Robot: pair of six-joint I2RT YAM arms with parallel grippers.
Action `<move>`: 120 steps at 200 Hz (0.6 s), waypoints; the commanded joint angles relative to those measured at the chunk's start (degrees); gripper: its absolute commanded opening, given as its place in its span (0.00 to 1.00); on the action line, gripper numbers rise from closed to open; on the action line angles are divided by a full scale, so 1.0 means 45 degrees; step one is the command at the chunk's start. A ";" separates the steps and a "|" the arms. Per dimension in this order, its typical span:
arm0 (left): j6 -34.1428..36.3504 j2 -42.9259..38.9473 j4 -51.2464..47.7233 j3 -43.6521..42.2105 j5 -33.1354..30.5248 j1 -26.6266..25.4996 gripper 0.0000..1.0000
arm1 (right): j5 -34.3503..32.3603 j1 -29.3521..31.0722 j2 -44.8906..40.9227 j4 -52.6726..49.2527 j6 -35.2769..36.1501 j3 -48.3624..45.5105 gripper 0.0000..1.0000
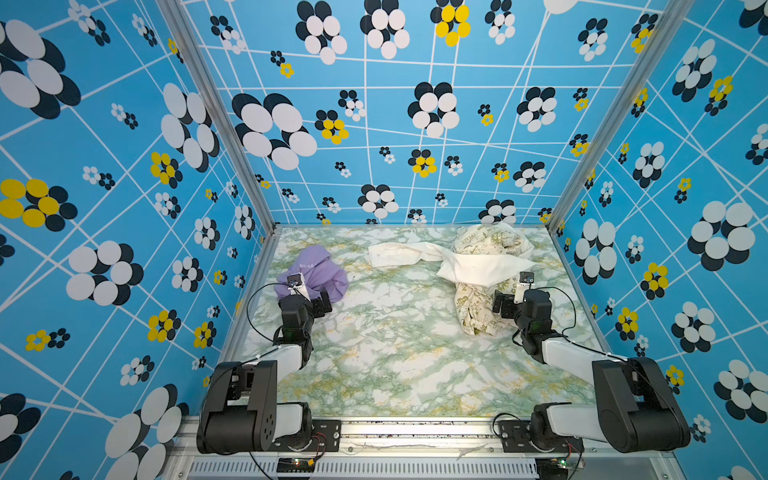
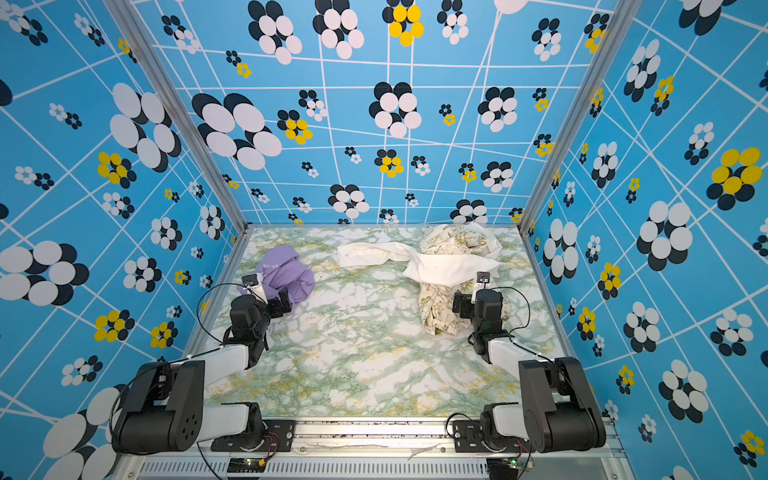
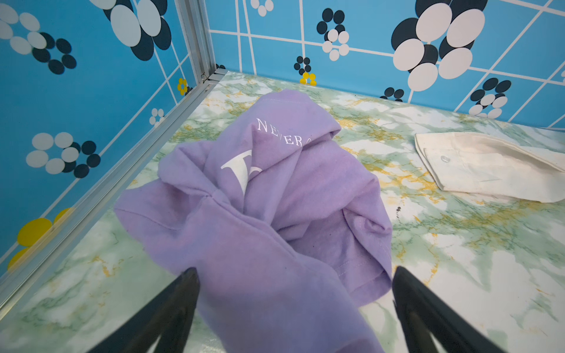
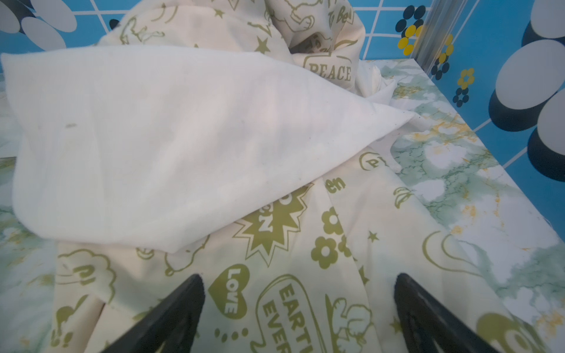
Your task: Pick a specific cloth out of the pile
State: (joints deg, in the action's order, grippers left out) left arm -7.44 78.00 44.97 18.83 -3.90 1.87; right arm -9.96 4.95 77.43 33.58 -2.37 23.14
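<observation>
The cloth (image 1: 322,268) (image 2: 289,270) (image 3: 275,198), lilac with small white lettering, lies crumpled alone at the table's back left, apart from the pile. My left gripper (image 1: 321,302) (image 2: 280,303) (image 3: 295,272) stands open over its near edge, with lilac fabric lying between the spread fingers (image 3: 186,284). The pile (image 1: 478,270) (image 2: 444,266) is at the back right: a cream cloth with green print (image 4: 305,259) under a plain white cloth (image 4: 183,137). My right gripper (image 1: 500,306) (image 2: 461,304) (image 4: 298,278) hangs open over the cream cloth's near end.
A sleeve of the white cloth (image 1: 395,253) (image 3: 489,171) stretches left towards the table's middle. Green-marbled tabletop (image 1: 395,353) lies between the arms. Blue flower-patterned walls and aluminium posts (image 1: 249,166) close in the left, back and right sides.
</observation>
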 commanded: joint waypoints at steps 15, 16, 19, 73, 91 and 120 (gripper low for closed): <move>0.0402 0.0833 0.1993 -0.0244 0.0258 0.0096 0.99 | 0.0433 -0.0354 0.0314 0.1913 0.0639 -0.0224 0.99; 0.0403 0.0842 0.2005 -0.0242 0.0260 0.0104 0.99 | 0.0463 -0.0366 0.0324 0.1962 0.0632 -0.0222 0.99; 0.0404 0.0894 0.2031 -0.0242 0.0278 0.0101 0.99 | 0.0531 -0.0418 0.0388 0.2131 0.0623 -0.0268 0.99; 0.0676 0.1533 0.2630 -0.0256 0.1046 0.0112 0.99 | 0.1303 -0.1167 0.1950 0.4650 0.0108 -0.0856 0.99; 0.0681 0.2140 0.3639 -0.0467 0.1139 0.0102 0.99 | 0.1372 -0.1160 0.2483 0.5678 0.0098 -0.1075 0.99; 0.0795 0.2389 0.3498 -0.0264 0.1390 0.0099 0.99 | 0.1398 -0.1164 0.2396 0.4640 0.0121 -0.0642 0.99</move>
State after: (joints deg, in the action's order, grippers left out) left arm -4.95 88.16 58.78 17.50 0.30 1.87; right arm -5.04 -0.05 88.47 53.67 -1.10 19.00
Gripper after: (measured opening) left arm 0.992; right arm 0.991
